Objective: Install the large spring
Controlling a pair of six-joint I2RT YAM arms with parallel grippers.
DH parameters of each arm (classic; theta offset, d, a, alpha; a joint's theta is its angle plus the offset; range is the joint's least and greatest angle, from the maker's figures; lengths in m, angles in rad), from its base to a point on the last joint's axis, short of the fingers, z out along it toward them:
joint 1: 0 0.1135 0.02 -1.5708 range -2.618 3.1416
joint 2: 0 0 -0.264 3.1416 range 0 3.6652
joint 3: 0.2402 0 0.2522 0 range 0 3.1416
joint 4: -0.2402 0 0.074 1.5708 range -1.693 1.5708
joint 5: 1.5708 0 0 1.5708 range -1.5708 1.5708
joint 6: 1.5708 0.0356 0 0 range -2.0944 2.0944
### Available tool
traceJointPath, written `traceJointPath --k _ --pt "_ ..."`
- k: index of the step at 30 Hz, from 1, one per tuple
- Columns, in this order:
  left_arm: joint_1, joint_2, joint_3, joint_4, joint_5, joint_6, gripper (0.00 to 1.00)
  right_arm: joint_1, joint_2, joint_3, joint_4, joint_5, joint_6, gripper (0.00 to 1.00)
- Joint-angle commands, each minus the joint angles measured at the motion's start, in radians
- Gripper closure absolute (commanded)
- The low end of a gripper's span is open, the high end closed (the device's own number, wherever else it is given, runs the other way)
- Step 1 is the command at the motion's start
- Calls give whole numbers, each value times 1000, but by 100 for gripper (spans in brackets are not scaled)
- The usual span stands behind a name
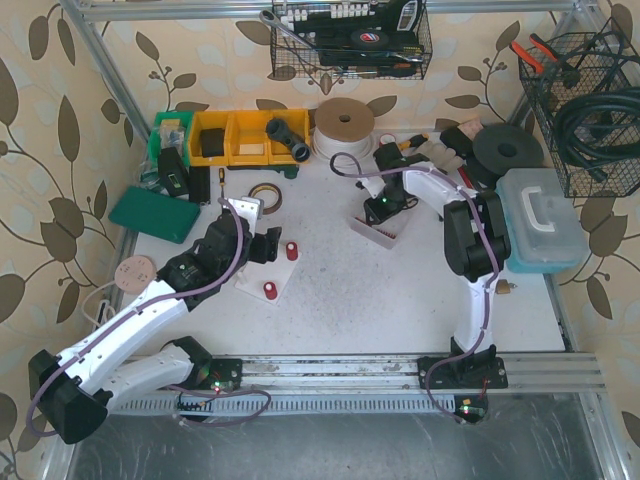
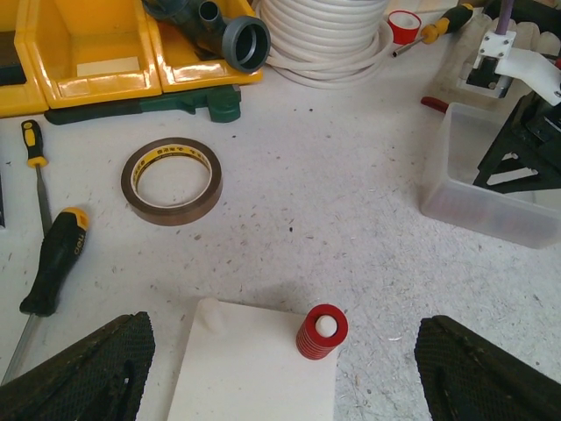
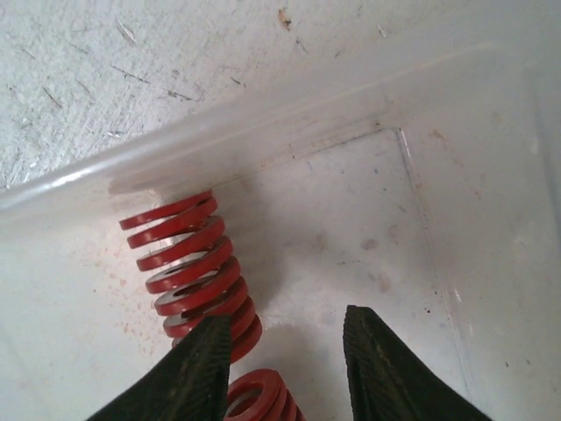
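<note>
Quick tally, everything placed off the clear tray (image 1: 378, 228). Four red springs (image 3: 188, 263) total: that one and a second spring (image 3: 259, 395) lying inside the tray, plus two more springs (image 1: 291, 250) standing upright to its left. One brown tape roll (image 2: 171, 181) left of the tray. Three screwdrivers (image 2: 54, 254), two way out left and one behind the tray. Three yellow bins (image 1: 247, 135) and one white hose coil (image 2: 324, 35) behind it. Two wire baskets (image 1: 350, 45) up on the wall behind. One blue-lidded case (image 1: 540, 215) to its right.
</note>
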Motion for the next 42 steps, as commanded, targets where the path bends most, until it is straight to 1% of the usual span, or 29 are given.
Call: traceJointPath --k 1,6,9,13,16,20,22,25,30,35,38,42 --pt "11 -19 -1 22 -12 -9 16 13 -33 -10 17 -32 39 61" --pt "10 -17 1 20 -10 -8 16 20 -54 -27 35 -133 -3 62" --pt "11 -15 -1 23 -8 -9 16 18 -8 22 -26 -168 -45 62" --pt "11 -5 -11 30 0 -20 16 17 39 45 -63 -159 -74 59" --pt "11 6 -22 49 21 -37 16 16 68 49 -69 -117 -74 58" --pt "10 27 -36 86 49 -58 17 16 91 55 -61 -78 -72 57" --pt "11 45 -39 103 70 -67 19 16 88 46 -41 -38 -63 58" --pt "10 73 -37 116 93 -73 22 13 78 38 -23 3 -48 60" --pt "10 95 -39 126 95 -77 23 9 43 5 31 -38 -43 67" --pt "11 94 -49 128 82 -80 23 9 61 -3 35 -54 -63 73" --pt "11 94 -50 126 78 -85 23 8 52 -18 53 -51 -74 79" --pt "13 95 -40 110 76 -94 23 9 3 -39 80 -47 -86 92"
